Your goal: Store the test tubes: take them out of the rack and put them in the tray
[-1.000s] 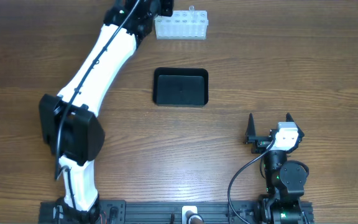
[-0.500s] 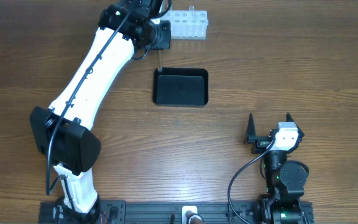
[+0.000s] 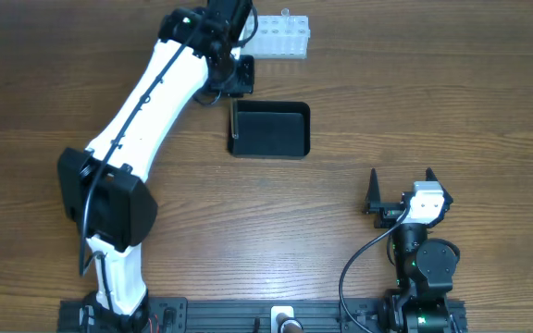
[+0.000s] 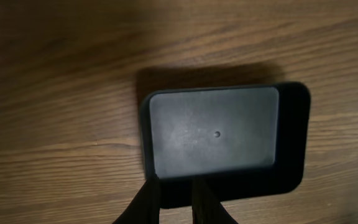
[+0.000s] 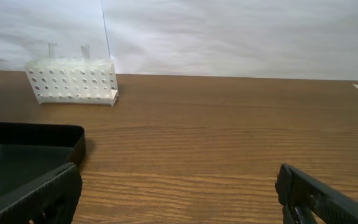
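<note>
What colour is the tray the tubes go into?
The tray is black; the top view shows it best.

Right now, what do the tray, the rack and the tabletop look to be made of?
The tray is matte black with a faint sheen, in one piece with rounded corners, so likely moulded plastic. The rack is whitish with rows of round holes, probably plastic. The tabletop is brown with running grain lines, either wood or a wood-look laminate; the look leaves that open.
</note>
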`<action>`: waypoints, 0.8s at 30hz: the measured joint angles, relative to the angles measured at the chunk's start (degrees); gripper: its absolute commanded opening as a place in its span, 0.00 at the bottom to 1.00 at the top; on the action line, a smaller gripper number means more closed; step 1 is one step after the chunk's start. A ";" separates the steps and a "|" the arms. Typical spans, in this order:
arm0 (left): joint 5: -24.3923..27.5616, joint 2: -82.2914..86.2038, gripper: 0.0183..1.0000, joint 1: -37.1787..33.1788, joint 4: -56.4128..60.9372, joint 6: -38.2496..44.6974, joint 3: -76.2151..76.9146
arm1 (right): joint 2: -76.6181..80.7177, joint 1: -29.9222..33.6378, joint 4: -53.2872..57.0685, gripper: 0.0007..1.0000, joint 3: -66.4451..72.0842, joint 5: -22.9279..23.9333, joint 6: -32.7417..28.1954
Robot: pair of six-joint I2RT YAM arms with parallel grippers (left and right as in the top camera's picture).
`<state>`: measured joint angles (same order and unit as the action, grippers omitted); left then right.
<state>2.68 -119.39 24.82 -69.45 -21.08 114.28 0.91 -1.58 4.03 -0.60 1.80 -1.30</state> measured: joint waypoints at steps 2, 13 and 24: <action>0.61 -1.25 0.02 0.20 -0.04 0.00 0.00 | 0.00 0.00 0.02 0.99 0.00 0.00 0.00; 1.68 -5.95 0.02 0.90 0.24 0.00 0.00 | 0.00 0.00 0.00 0.99 0.00 0.00 0.02; 1.68 -9.27 0.02 0.90 0.70 0.00 0.00 | 0.00 0.00 0.02 0.99 0.00 0.00 -0.04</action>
<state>4.36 -128.66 25.71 -68.75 -21.08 114.28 0.91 -1.58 4.05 -0.60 1.80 -1.34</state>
